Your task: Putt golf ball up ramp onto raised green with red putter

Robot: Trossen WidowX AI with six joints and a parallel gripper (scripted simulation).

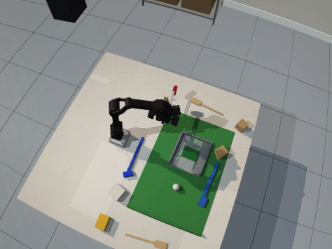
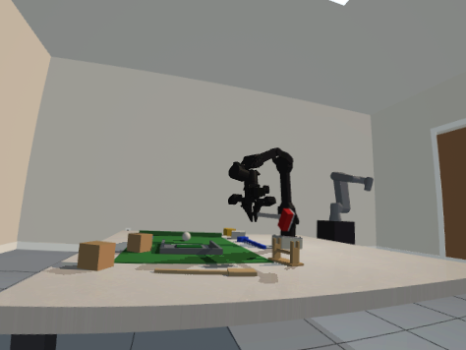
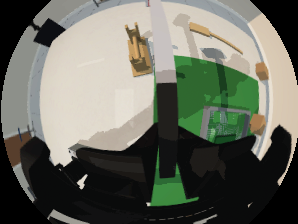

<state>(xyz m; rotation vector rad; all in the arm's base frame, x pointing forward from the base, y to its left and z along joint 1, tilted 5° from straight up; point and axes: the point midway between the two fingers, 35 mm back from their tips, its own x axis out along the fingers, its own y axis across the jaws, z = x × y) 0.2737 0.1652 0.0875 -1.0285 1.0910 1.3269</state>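
My gripper (image 1: pixel 176 120) (image 2: pixel 253 219) (image 3: pixel 163 126) is shut on the black grip of the red putter (image 1: pixel 175 90) (image 2: pixel 286 219) (image 3: pixel 164 50). The putter's pale shaft reaches away from the fingers, with its red head at the far end, raised above the wooden stand (image 1: pixel 166 99) (image 2: pixel 295 253) (image 3: pixel 140 56). The white golf ball (image 1: pixel 176 187) (image 2: pixel 186 236) rests on the green mat (image 1: pixel 154 189) (image 3: pixel 192 82), towards the end away from the stand. The raised green is inside the grey-walled frame (image 1: pixel 176 148) (image 2: pixel 192 251), with a light grey ramp (image 1: pixel 186 164) on its ball side.
One blue putter (image 1: pixel 135 154) lies left of the mat, another (image 1: pixel 210 183) on its right part. Wooden putters (image 1: pixel 211 108) (image 1: pixel 141 238) lie beyond both ends. Brown blocks (image 1: pixel 241 125) (image 1: pixel 220 152) are at the right. A white block (image 1: pixel 117 191) and yellow block (image 1: pixel 102 222) are lower left.
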